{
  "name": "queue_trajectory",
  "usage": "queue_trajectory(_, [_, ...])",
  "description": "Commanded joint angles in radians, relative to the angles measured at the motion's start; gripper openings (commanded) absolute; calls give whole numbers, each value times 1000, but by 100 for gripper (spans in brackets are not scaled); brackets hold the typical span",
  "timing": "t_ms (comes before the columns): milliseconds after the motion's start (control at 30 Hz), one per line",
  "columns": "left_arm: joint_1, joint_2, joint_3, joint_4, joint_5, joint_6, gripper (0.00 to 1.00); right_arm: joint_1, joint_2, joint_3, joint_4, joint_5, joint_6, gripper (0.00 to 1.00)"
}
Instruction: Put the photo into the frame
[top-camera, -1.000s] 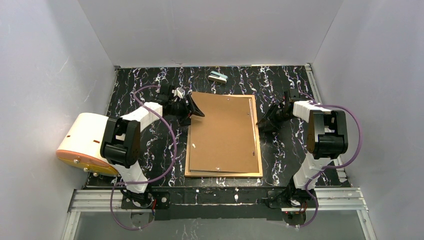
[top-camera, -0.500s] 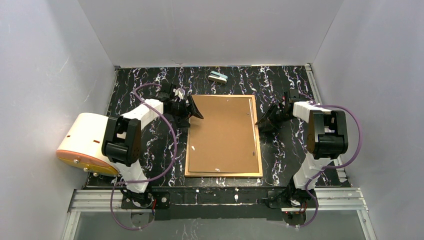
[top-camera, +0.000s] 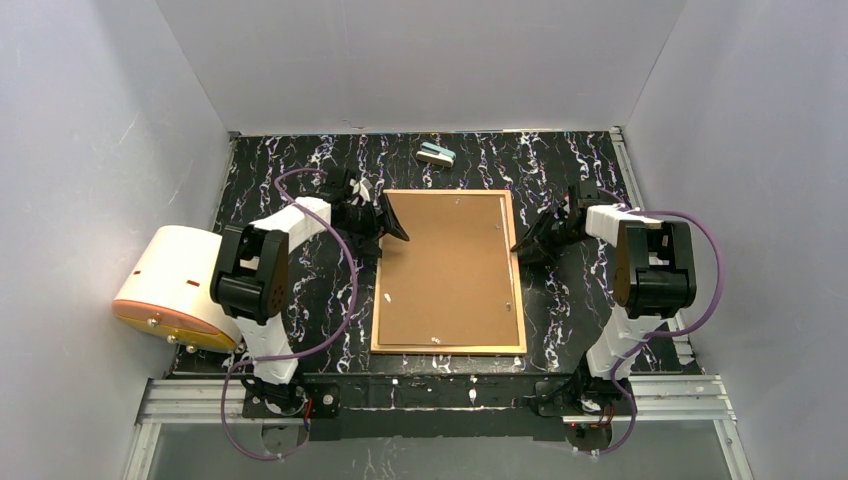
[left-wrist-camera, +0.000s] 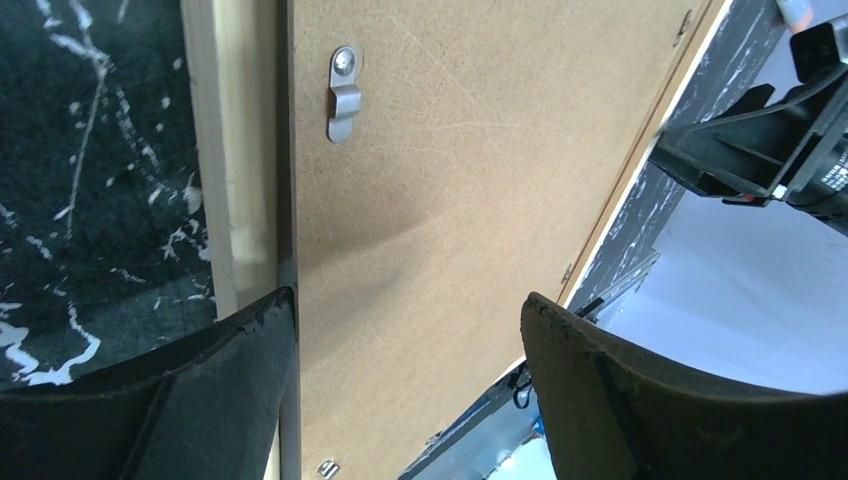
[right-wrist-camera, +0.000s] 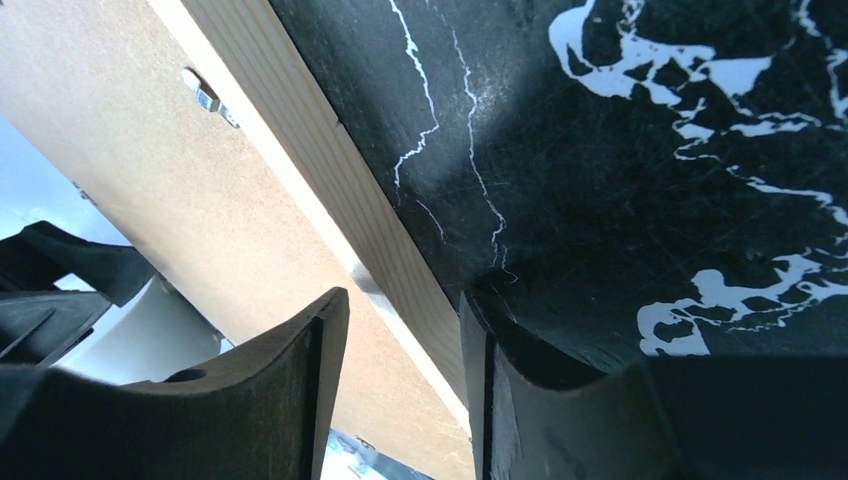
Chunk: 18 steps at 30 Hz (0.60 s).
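Observation:
The frame (top-camera: 450, 349), thin light wood, lies face down in the middle of the black marble table. The plain brown backing board (top-camera: 448, 265) sits inside it. The photo is hidden. My left gripper (top-camera: 392, 228) is open at the frame's far left corner; in the left wrist view (left-wrist-camera: 408, 305) its jaws hang over the board (left-wrist-camera: 470, 180), the left finger by the wood rail (left-wrist-camera: 225, 150). My right gripper (top-camera: 518, 246) is narrowly open at the frame's right rail; in the right wrist view (right-wrist-camera: 405, 300) its jaws straddle the rail (right-wrist-camera: 300, 160).
A small teal and white object (top-camera: 436, 154) lies at the back of the table. A white and orange rounded device (top-camera: 170, 285) sits at the left wall. Metal turn clips (left-wrist-camera: 343, 95) stand along the board's edges. Grey walls close in three sides.
The backing board, earlier skewed over the frame's left rail, has shifted right and still lies slightly askew inside the frame. The left gripper moved slightly down. The right arm barely moved.

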Motion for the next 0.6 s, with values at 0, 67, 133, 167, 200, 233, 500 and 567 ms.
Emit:
queue_trajectory(0, [-21,20,64,35,91,24,78,3,15,-30,-7,31,-34,51])
queue_trajectory(67, [-23,29,75,42,103,36,78,5,23,-31,-7,25,-37,47])
queue_trajectory(133, [-27,36,80,50,120,49,78,7,29,-31,-4,20,-42,41])
queue_trajectory(167, [-28,38,80,54,123,54,78,8,32,-30,-3,17,-43,39])
queue_trajectory(200, [-29,42,80,56,127,57,78,9,35,-30,-1,17,-44,38])
queue_trajectory(233, [-29,46,79,56,131,60,78,9,37,-28,-1,15,-45,37])
queue_trajectory(500, [-30,18,96,-23,6,60,90,11,42,-18,-9,22,-47,37])
queue_trajectory(567, [-30,8,126,-88,-44,86,92,11,41,-13,-13,26,-47,39])
